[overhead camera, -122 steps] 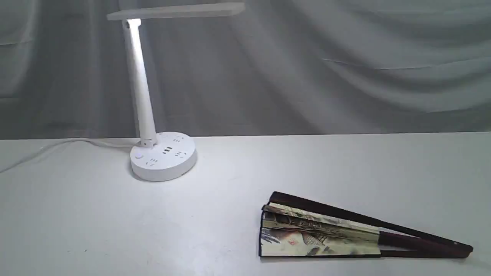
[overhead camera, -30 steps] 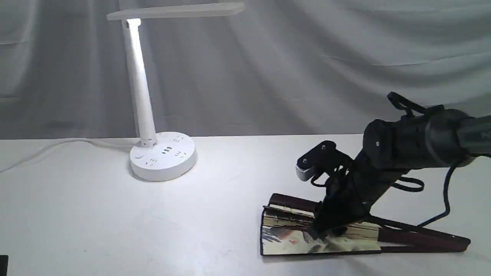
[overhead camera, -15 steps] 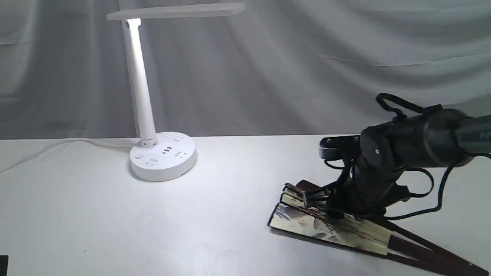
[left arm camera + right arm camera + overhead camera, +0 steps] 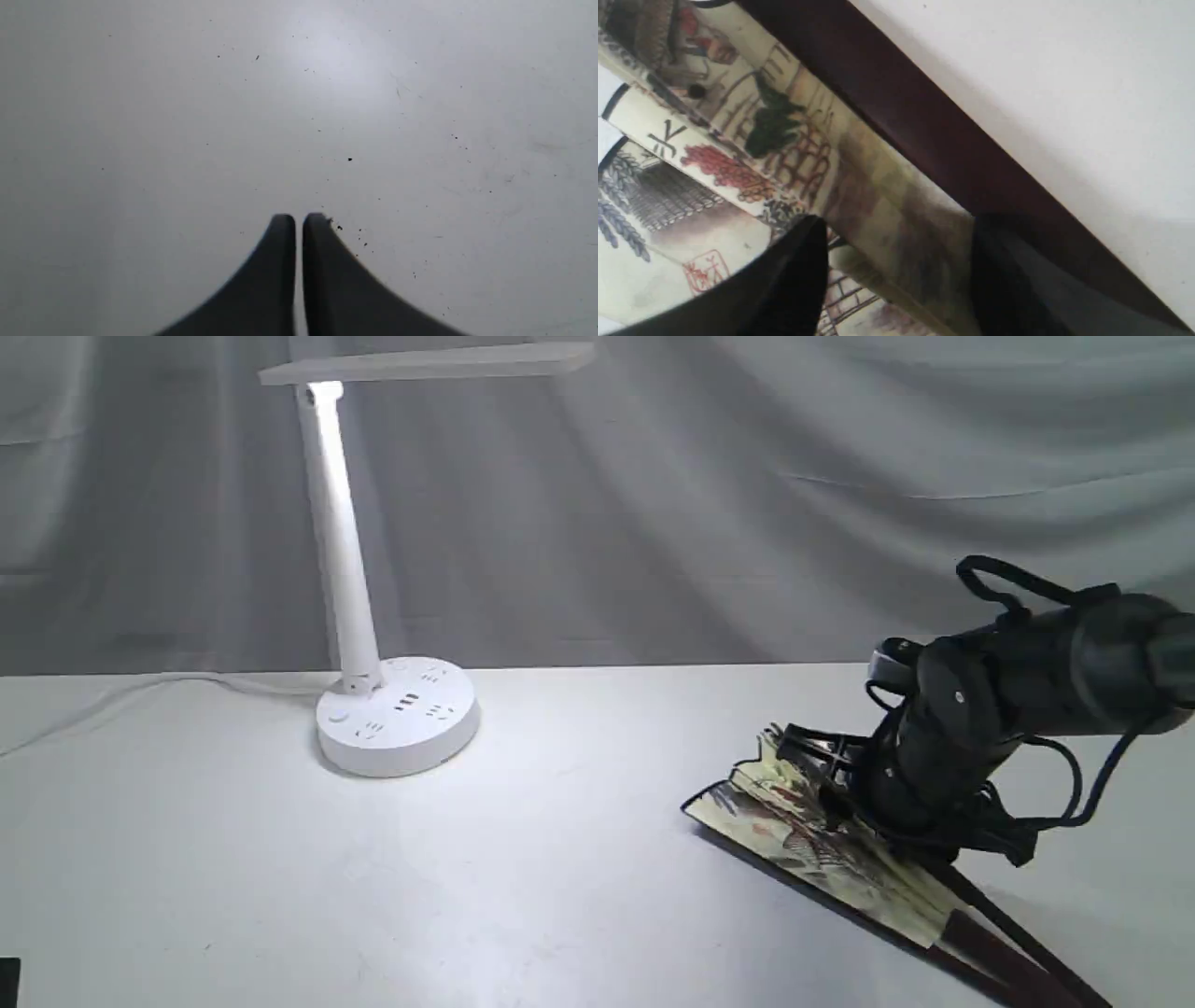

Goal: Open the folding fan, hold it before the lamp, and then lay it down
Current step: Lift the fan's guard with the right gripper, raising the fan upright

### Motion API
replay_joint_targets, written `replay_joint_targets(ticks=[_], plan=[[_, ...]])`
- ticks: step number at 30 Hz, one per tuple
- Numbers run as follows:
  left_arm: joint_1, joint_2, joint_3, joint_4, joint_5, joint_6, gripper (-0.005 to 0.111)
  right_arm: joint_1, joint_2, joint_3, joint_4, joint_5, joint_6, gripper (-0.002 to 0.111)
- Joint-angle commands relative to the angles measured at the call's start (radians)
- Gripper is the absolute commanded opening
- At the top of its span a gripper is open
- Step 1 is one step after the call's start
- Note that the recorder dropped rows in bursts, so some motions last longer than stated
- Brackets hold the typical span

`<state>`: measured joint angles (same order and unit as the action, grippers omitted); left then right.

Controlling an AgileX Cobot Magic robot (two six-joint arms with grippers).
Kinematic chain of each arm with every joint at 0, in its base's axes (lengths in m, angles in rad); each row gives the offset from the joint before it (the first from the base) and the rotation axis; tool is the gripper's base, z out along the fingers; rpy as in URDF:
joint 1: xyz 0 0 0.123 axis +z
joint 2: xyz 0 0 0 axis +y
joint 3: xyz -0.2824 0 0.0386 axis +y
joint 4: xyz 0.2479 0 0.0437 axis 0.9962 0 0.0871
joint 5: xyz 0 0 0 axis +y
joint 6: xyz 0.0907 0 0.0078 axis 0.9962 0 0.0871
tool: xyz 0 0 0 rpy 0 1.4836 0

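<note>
The folding fan (image 4: 810, 847) lies partly spread on the white table at the right, its painted paper end raised and its maroon ribs running off toward the lower right corner. My right gripper (image 4: 822, 784) is part open at the fan. The right wrist view shows the pleats of the fan (image 4: 784, 116) between the two dark fingers of my right gripper (image 4: 899, 221), and the maroon guard running under the right finger. The lit white lamp (image 4: 345, 569) stands at the back left. Over bare table my left gripper (image 4: 299, 217) is shut and empty; the exterior view does not show it.
The lamp's round base (image 4: 397, 714) with sockets sits on the table (image 4: 233, 859), and its white cord (image 4: 140, 695) runs off to the left. A grey curtain (image 4: 747, 476) hangs behind. A small dark object (image 4: 7, 982) shows at the lower left edge.
My right arm came in to the fan. It swung the paper end up and toward the back right, while the rib end slid toward the lower right corner.
</note>
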<state>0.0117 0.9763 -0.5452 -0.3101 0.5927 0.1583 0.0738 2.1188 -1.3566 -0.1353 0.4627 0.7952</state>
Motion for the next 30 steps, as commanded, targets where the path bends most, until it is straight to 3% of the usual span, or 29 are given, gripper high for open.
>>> replay_joint_targets(ticks=[1, 4, 10, 24, 30], plan=[[-0.006, 0.004, -0.008, -0.012, -0.017, 0.007, 0.002, -0.013, 0.018, 0.006, 0.047, 0.034, 0.021, 0.048], [-0.006, 0.004, -0.008, -0.015, -0.017, 0.007, 0.002, -0.013, 0.018, 0.006, 0.141, 0.025, -0.076, 0.05], [-0.006, 0.004, -0.008, -0.017, -0.017, 0.007, 0.002, -0.013, 0.002, 0.006, 0.308, 0.012, -0.216, 0.069], [-0.006, 0.004, -0.008, -0.021, 0.0, 0.003, 0.002, -0.025, -0.157, 0.006, 0.308, 0.125, -0.435, 0.069], [-0.006, 0.004, -0.008, -0.05, 0.007, 0.003, 0.002, -0.109, -0.183, 0.006, 0.481, 0.256, -0.685, 0.065]])
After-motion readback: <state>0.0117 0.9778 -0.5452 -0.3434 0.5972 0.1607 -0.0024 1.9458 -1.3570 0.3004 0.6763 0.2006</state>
